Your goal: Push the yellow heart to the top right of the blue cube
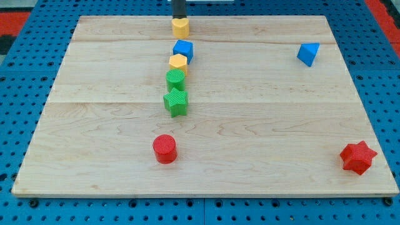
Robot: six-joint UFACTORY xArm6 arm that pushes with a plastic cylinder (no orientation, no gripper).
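Note:
The yellow heart [180, 26] lies near the board's top edge, a little left of centre. My tip [179, 18] is right behind it at the view's top, touching or almost touching it. The blue cube [183, 49] lies just below the heart, slightly to its right. A yellow hexagon [178, 62] sits against the cube's lower left side.
Below the hexagon come a green cylinder [175, 79] and a green star [176, 102] in a column. A red cylinder [165, 149] lies lower down. A blue triangle [307, 54] lies at the upper right, a red star [358, 157] at the lower right. The wooden board [262, 125] ends close above the heart.

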